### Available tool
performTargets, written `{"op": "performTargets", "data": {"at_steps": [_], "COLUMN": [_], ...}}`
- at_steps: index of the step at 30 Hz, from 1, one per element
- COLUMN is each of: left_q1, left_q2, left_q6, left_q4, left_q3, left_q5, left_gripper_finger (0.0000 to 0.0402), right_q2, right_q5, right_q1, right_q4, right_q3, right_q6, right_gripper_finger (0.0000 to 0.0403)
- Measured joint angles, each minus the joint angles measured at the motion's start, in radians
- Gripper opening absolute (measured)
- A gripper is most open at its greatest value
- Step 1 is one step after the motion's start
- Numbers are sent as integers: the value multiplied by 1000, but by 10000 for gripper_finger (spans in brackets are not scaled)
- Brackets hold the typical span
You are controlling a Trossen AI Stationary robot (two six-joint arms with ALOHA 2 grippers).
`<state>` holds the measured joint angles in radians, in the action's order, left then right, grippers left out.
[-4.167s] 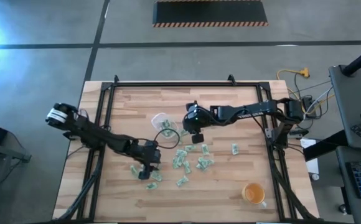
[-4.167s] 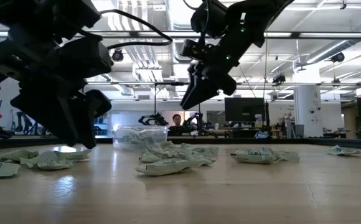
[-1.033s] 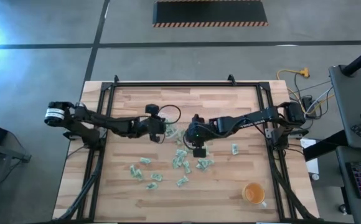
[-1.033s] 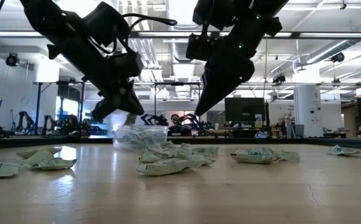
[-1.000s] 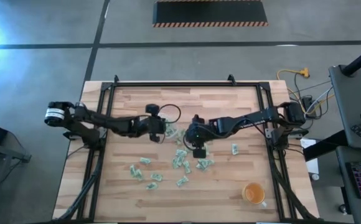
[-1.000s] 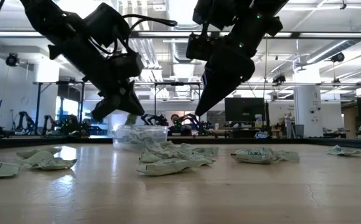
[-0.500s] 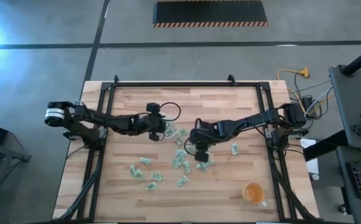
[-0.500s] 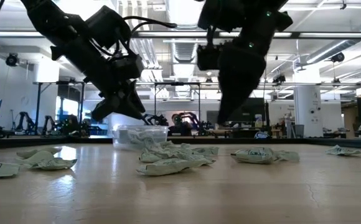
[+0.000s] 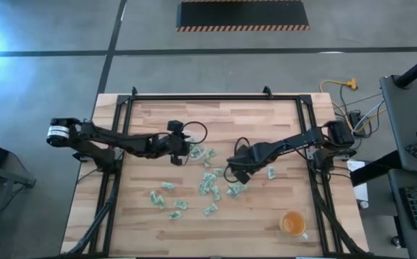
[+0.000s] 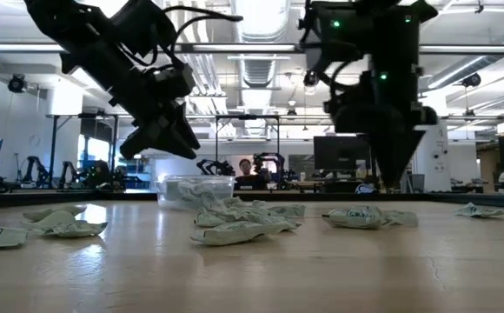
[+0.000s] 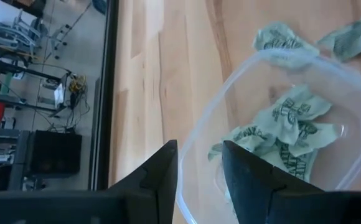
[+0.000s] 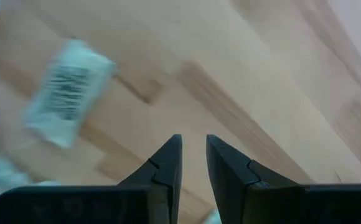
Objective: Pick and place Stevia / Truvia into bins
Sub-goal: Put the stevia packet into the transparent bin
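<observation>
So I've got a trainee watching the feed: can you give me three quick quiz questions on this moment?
1. True or false: the left gripper is open above the clear tub.
2. The orange cup holds: A packets, B no packets.
3. Fill in: the right gripper holds ____ between its fingers.

Key: 1 true. 2 B. 3 nothing; a packet lies on the table ahead of it.

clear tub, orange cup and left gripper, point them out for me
clear tub [image 11: 264, 62]: left wrist view, far rim.
orange cup [image 9: 292, 224]: high view, the cup's middle.
left gripper [image 11: 200, 163]: left wrist view, between its open fingertips.
</observation>
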<state>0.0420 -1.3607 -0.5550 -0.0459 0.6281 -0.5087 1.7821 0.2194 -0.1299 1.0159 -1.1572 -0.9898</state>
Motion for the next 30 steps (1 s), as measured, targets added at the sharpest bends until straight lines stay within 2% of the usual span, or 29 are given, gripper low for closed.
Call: {"op": "performTargets", "data": {"at_steps": [4, 7, 14, 19, 30], "left_q1": [-13, -19, -31, -36, -39], "left_q2": [34, 63, 122, 140, 138], "left_q6": [35, 60, 129, 134, 134], "left_q4": [41, 70, 136, 153, 162], "left_q3": [0, 1, 1, 1, 1], "left_q5": [0, -1, 0, 2, 7], "left_gripper_finger": [110, 110, 110, 110, 110], "right_q2": [0, 0, 0, 0, 0], "right_q5": [66, 77, 77, 74, 69], "right_q1": [-23, -47, -128, -167, -178], "right_q4": [125, 188, 193, 191, 116], "right_q3": [2, 13, 75, 107, 177], "right_q6": [-203, -329, -490, -548, -578], "right_gripper_finger": [60, 56, 60, 82, 150]}}
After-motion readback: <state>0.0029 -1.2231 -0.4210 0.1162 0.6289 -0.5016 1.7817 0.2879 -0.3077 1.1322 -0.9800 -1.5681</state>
